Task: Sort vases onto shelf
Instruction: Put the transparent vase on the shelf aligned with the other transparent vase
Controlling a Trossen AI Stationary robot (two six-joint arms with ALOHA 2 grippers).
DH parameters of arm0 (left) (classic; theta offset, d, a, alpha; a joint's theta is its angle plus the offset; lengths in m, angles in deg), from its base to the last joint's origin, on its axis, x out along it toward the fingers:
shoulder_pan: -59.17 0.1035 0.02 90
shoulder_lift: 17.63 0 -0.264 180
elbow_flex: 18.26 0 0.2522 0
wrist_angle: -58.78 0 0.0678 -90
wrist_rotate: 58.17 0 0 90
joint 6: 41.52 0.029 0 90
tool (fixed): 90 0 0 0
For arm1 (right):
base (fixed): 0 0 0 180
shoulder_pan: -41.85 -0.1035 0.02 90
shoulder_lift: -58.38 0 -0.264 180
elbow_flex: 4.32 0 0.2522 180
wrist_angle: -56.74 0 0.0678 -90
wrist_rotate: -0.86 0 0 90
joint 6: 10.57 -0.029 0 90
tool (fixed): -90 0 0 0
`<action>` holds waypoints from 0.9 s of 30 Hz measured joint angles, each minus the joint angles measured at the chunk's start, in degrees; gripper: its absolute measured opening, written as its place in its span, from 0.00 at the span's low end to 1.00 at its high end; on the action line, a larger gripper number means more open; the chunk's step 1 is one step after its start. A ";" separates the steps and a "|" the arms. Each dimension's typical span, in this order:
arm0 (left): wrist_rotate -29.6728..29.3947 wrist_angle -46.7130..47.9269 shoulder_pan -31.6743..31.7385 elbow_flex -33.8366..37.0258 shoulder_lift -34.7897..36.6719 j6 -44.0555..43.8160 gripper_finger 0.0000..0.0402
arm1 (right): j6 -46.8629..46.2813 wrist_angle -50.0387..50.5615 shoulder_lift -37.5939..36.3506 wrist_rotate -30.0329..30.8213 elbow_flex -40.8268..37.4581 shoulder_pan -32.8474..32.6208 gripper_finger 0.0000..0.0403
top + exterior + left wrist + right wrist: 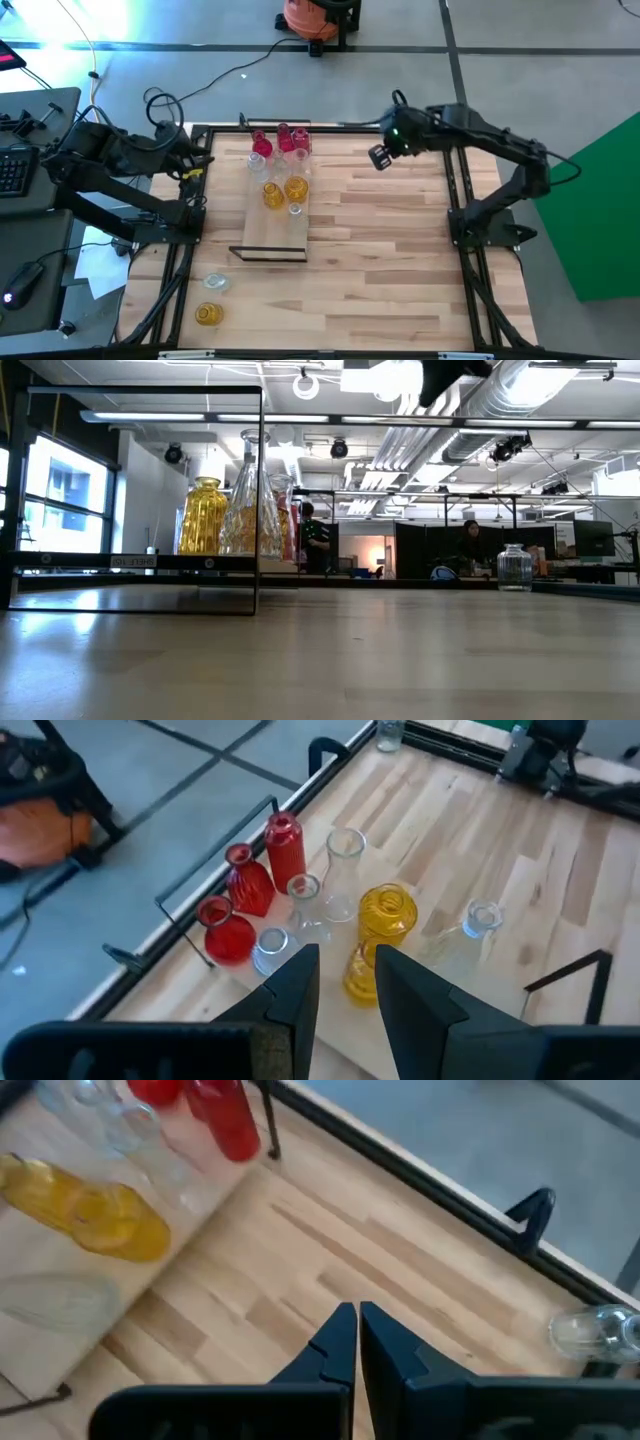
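Left gripper hovers at the surface's left edge beside the shelf, fingers narrowly parted, holding nothing. Right gripper hangs over bare wood right of the shelf, fingers pressed shut and empty. Red vases, amber vases and clear ones cluster on the shelf's far end; an amber vase and a clear vase sit at the near-left corner.

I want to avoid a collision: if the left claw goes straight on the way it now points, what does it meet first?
Probably the yellow vase on the shelf: in its wrist view, the left claw, empty and partly open, points at it. Depth is unclear, so a clear vase beside it might come first.
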State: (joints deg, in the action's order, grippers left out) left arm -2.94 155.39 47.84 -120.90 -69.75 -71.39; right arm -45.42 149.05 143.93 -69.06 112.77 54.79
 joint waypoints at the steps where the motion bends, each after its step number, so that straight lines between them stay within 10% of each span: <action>1: -0.01 -0.10 0.00 0.00 -0.02 0.94 0.22 | 2.00 0.07 0.52 -1.00 0.00 1.65 0.00; 17: -19.17 -10.36 0.07 -0.02 -0.52 8.02 0.22 | 25.98 6.46 11.83 -6.47 -0.02 30.22 0.00; 27: -21.27 -9.55 0.07 -0.04 2.14 9.64 0.22 | 31.42 6.55 12.01 -14.22 -1.14 41.17 0.13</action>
State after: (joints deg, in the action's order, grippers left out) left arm -24.21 145.83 47.90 -120.94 -67.61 -61.75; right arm -14.00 155.59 155.94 -83.28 111.64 95.95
